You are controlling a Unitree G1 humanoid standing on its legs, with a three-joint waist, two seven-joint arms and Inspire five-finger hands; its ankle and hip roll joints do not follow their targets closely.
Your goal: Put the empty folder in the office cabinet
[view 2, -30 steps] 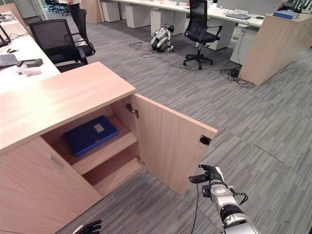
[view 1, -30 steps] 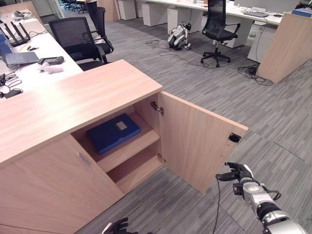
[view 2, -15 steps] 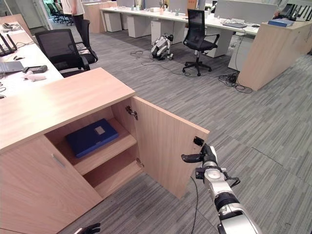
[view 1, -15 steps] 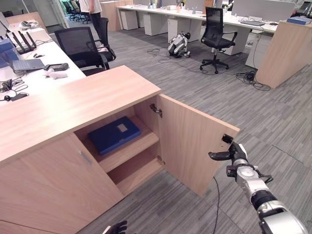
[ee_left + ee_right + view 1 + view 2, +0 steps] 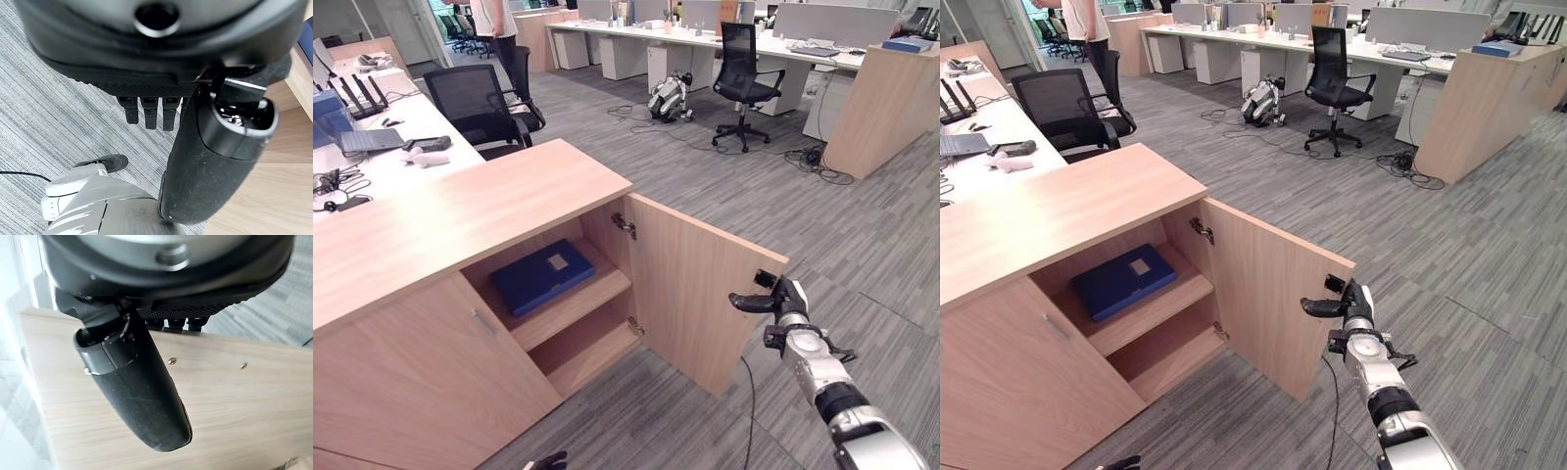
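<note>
Folder (image 5: 541, 276), blue, lies flat on upper shelf (image 5: 578, 304) inside open cabinet (image 5: 470, 211), long axis roughly parallel to shelf's front edge. Placement judged done. Left hand (image 5: 215, 161) low by cabinet front, fingers straight, holding nothing. Cabinet door (image 5: 700, 294) stands open between folder and right hand (image 5: 781, 299). Right hand at door's outer edge, thumb extended, fingers loosely spread, empty; nearer hand for closing door.

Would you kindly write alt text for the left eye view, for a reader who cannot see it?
A blue folder lies flat on the upper shelf of an open wooden office cabinet. The robot's right hand is at the outer edge of the open cabinet door. Office chairs and desks stand behind on grey carpet.
</note>
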